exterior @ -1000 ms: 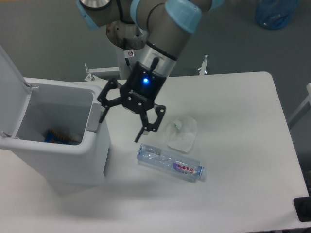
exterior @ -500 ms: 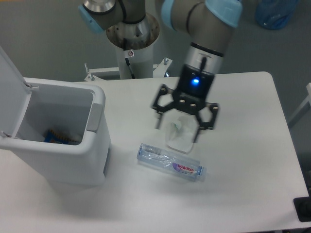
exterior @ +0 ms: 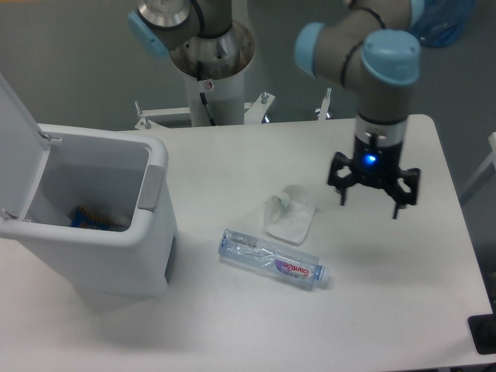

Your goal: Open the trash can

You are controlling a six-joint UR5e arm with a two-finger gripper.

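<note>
Trash can (exterior: pixel 85 232) at table's left edge, lid (exterior: pixel 17 143) already swung up, grey tab (exterior: pixel 151 187) on rim; task looks done. Gripper (exterior: pixel 370 203) well apart over right side, fingers spread wide, holding nothing. Bottle (exterior: pixel 271 259) lies mid-table. Next move: probably just retreat

We look down from one fixed camera set high at the front of the white table (exterior: pixel 232 325), facing the arm's base (exterior: pixel 211 58) at the far edge, near enough that the trash can (exterior: pixel 85 232) is cropped at left.
</note>
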